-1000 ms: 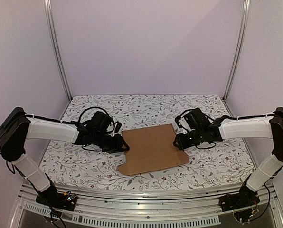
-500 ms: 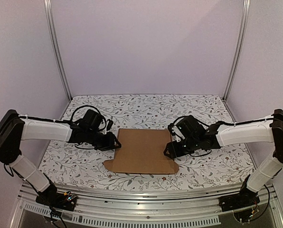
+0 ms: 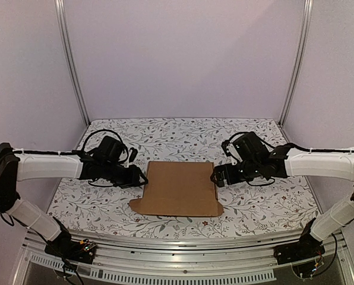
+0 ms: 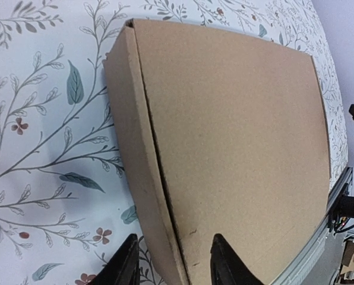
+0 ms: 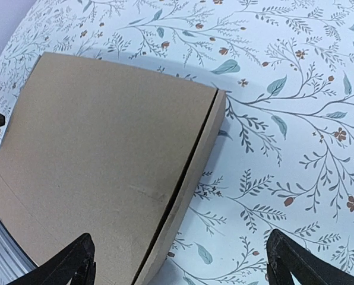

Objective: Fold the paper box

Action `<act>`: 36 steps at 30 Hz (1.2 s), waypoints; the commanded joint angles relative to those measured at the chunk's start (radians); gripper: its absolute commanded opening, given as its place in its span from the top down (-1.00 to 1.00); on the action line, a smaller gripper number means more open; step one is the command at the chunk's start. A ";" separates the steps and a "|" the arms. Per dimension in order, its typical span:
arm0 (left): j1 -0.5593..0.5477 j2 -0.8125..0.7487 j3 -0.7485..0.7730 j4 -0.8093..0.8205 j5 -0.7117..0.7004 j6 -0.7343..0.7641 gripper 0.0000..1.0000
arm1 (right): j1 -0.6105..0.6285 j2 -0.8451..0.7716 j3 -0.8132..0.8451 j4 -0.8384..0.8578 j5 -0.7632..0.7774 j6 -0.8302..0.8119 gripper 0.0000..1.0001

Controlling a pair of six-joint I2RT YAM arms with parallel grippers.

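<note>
Paper box (image 3: 180,189) flat on the floral table (image 3: 266,202), between two loose grippers

Next hold should likely take both side edges evenly, so the box stays square. The left gripper (image 3: 141,177) is part-open and the right gripper (image 3: 215,177) is spread wide; neither grips. A second ago the box lay skewed and the right jaws were narrower.
</note>
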 commanded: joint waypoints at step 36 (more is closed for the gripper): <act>0.056 -0.116 -0.109 0.070 0.022 -0.022 -0.47 | -0.185 0.214 -0.123 0.351 -0.389 0.246 0.14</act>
